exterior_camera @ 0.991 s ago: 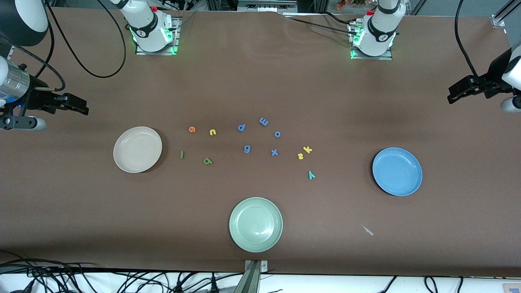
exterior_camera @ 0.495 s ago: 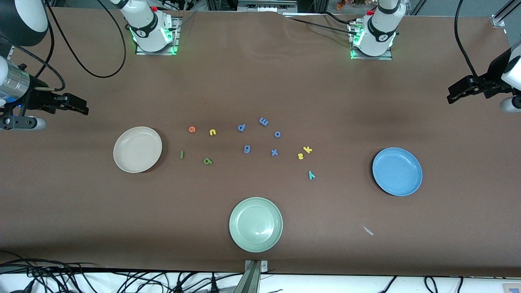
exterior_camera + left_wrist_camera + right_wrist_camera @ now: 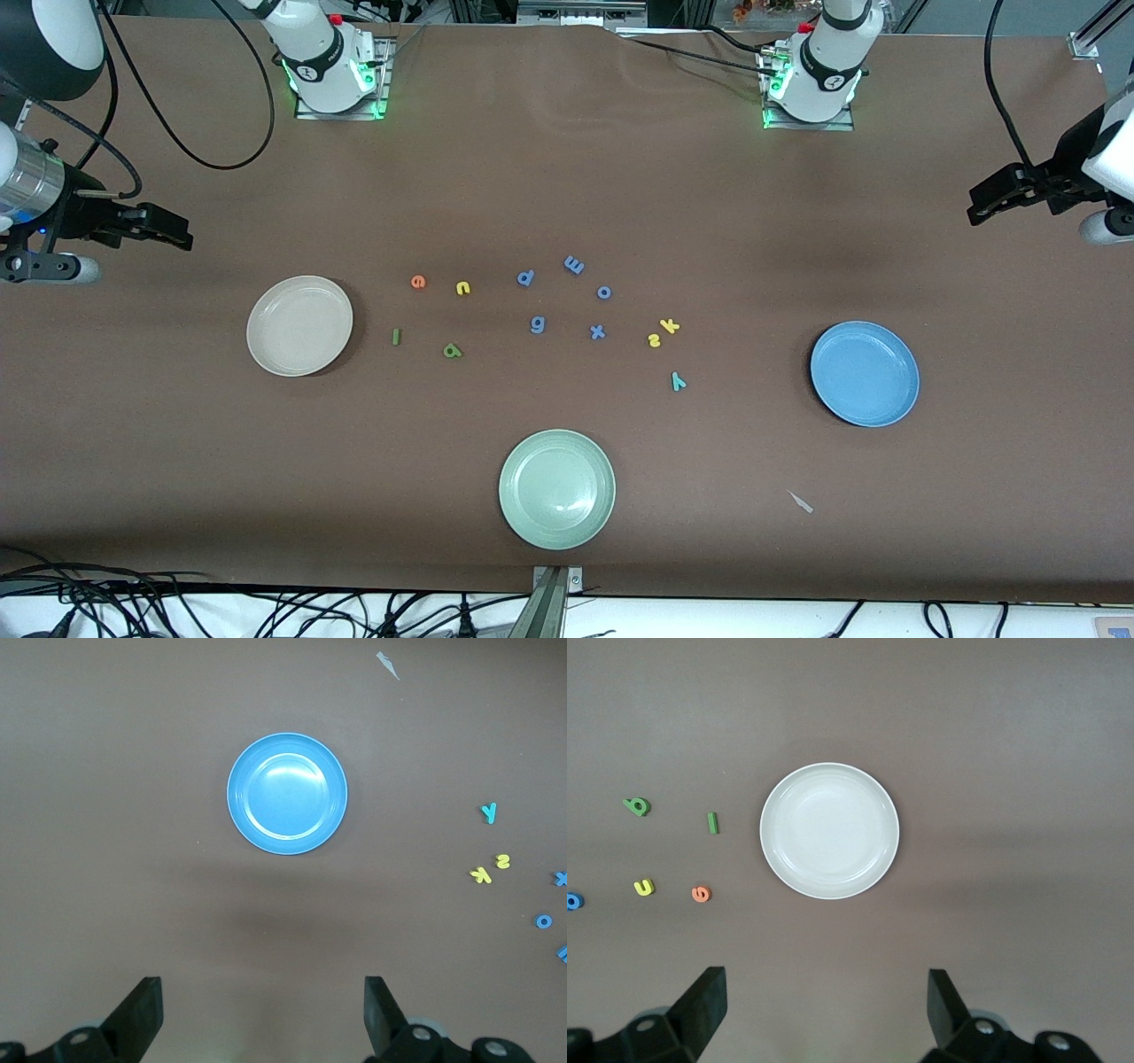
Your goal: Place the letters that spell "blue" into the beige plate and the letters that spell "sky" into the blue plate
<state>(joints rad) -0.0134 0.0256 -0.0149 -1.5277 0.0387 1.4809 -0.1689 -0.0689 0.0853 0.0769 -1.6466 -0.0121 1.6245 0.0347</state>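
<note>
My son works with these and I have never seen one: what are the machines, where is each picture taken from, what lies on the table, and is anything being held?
These are two robot arms bolted along one edge of a brown table. The wide picture looks down from across it. The other two come from cameras on the arms' wrists.

The left gripper hangs near the blue plate's end, the right gripper near the beige plate's. Both have open fingers and hold nothing.

Between the plates lie small foam letters: orange e, yellow u, green l and b, five blue letters, yellow s and k, teal y. A pale green plate sits nearest the camera.
</note>
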